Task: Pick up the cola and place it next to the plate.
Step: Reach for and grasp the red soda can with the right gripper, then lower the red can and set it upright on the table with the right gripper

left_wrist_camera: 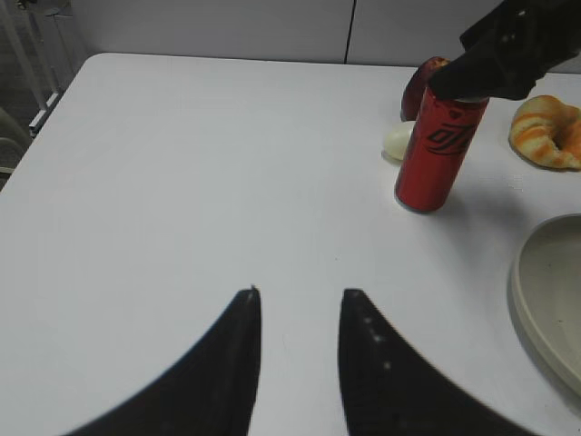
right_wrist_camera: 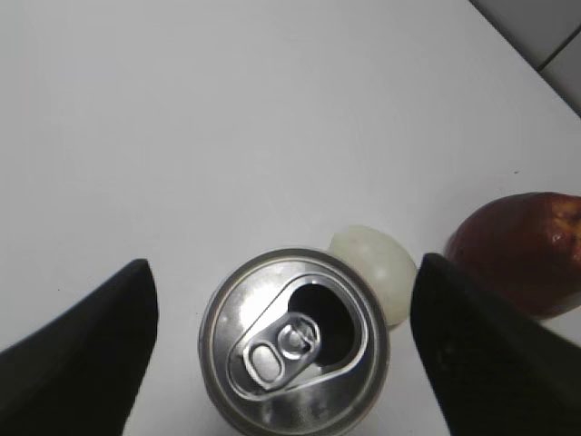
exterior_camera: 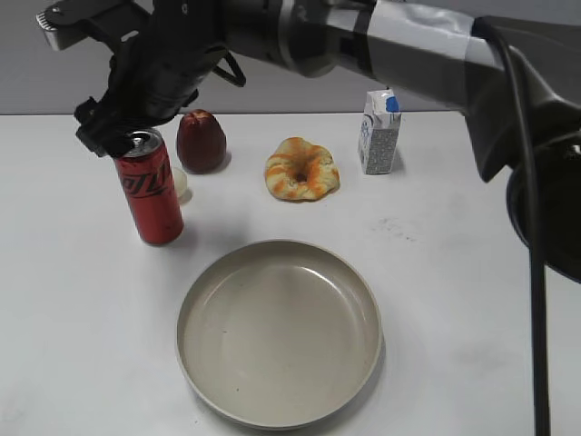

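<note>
The cola (exterior_camera: 154, 195) is a tall red can standing upright at the left of the white table, behind and left of the plate (exterior_camera: 281, 327). My right gripper (exterior_camera: 113, 136) has reached across and hovers just over the can's silver top (right_wrist_camera: 292, 341). Its jaws (right_wrist_camera: 281, 263) are open, one on each side of the can, with a gap on both sides. My left gripper (left_wrist_camera: 298, 292) is open and empty over bare table, well short of the cola (left_wrist_camera: 438, 159). The plate's rim (left_wrist_camera: 554, 291) shows at the right edge of the left wrist view.
A dark red apple (exterior_camera: 201, 141) and a small pale round object (exterior_camera: 180, 184) sit right behind the can. A glazed bread ring (exterior_camera: 301, 169) and a small milk carton (exterior_camera: 379, 133) stand further right at the back.
</note>
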Motion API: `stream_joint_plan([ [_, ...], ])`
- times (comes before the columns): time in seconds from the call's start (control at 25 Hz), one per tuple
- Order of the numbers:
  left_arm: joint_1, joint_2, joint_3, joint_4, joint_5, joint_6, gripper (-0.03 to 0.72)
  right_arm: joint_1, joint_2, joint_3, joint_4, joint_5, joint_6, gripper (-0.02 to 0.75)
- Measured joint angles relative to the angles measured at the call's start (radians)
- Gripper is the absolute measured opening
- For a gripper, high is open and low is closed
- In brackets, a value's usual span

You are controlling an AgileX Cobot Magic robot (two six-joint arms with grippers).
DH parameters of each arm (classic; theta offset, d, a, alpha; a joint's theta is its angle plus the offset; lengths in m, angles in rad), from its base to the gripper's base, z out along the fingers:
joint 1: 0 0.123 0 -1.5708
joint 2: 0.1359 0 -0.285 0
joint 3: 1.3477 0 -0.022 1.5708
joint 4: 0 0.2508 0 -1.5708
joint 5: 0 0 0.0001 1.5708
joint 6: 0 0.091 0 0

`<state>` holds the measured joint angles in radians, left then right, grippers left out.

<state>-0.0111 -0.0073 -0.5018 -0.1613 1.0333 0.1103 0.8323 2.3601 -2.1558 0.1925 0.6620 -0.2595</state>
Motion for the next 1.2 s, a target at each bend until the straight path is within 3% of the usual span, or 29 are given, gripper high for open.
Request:
stream_joint_plan([
  [0.28,0.000,0.000,0.000,0.000,0.000,0.000,0.236,-0.004,0.056,0.000,0.002,-0.001,0.000,0.650],
  [0.48,0.000,0.000,0.000,0.000,0.000,0.000,0.236,-0.005,0.057,0.000,0.004,-0.011,0.000,0.519],
  [0.76,0.000,0.000,0.000,0.000,0.000,0.000,0.236,-0.005,0.050,-0.005,0.004,0.013,0.000,0.519],
  [0.96,0.000,0.000,0.000,0.000,0.000,0.000,0.236,-0.020,-0.047,-0.010,0.008,0.122,0.000,0.519],
  [1.2,0.000,0.000,0.000,0.000,0.000,0.000,0.236,-0.140,-0.316,0.055,0.020,0.275,0.000,0.519],
])
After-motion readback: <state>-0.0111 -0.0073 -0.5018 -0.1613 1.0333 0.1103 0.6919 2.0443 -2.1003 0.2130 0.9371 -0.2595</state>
